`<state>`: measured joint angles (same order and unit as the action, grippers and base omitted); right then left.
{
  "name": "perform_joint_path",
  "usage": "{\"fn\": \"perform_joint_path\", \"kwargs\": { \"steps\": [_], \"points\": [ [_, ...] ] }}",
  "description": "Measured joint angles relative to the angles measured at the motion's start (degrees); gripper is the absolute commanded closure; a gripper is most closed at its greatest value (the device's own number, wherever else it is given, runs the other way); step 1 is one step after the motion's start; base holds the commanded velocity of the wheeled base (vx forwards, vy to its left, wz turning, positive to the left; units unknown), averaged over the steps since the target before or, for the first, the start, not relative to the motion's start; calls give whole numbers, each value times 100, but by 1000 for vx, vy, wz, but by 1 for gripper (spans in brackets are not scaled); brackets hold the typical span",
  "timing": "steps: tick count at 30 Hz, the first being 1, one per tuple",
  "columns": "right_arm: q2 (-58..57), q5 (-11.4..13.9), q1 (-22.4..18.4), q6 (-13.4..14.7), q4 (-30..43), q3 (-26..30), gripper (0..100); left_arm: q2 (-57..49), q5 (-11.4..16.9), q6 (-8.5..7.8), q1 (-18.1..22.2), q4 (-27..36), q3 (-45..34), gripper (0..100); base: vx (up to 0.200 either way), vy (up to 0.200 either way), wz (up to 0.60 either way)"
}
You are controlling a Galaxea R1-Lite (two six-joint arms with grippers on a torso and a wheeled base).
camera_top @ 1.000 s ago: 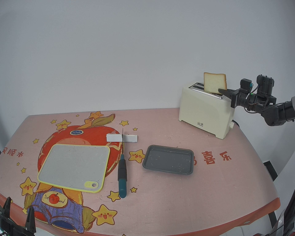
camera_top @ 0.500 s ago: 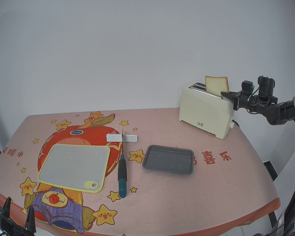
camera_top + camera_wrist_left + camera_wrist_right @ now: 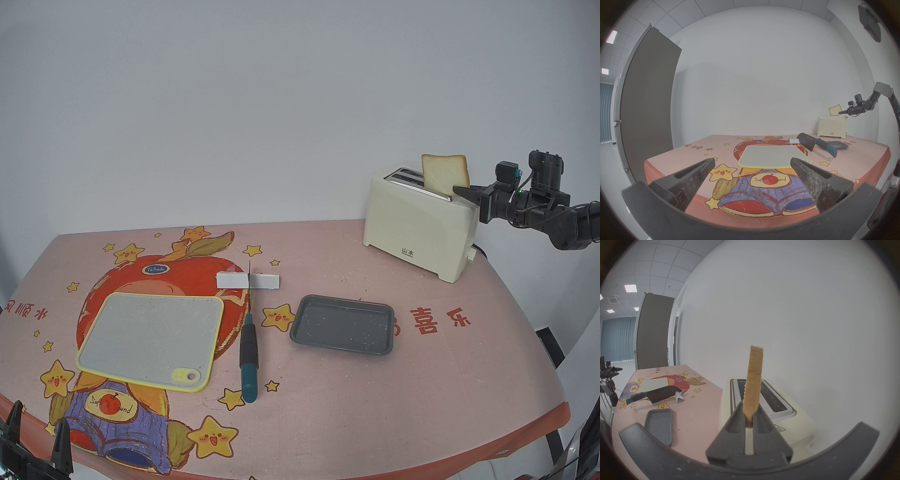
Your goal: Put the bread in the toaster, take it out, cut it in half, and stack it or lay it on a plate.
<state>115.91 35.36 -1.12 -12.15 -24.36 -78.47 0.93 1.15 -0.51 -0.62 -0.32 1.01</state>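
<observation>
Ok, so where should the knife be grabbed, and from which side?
Take the knife by its dark handle, coming down from above and closing across its width. The handle points toward the robot and has free space on both sides, between the cutting board and the tray. The thin blade stands on edge in the white holder, so avoid that end.

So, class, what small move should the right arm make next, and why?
Likely lower the bread straight down into a toaster slot: the right gripper is shut on the upright slice, which stands almost wholly above the slots.
</observation>
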Motion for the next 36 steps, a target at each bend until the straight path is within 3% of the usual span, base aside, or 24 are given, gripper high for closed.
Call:
{"fn": "perform_joint_path", "kwargs": {
  "steps": [33, 34, 36],
  "points": [
    [-152, -6, -22, -112, 149, 140, 100, 0, 0, -2, 0, -1, 0, 0, 0, 0, 0],
    [-152, -6, -20, -112, 149, 127, 0, 0, 0, -2, 0, 0, 0, 0, 0, 0, 0],
    [-150, -6, -13, -112, 148, 116, 0, 0, 0, -2, 0, 0, 0, 0, 0, 0, 0]
  ]
}}
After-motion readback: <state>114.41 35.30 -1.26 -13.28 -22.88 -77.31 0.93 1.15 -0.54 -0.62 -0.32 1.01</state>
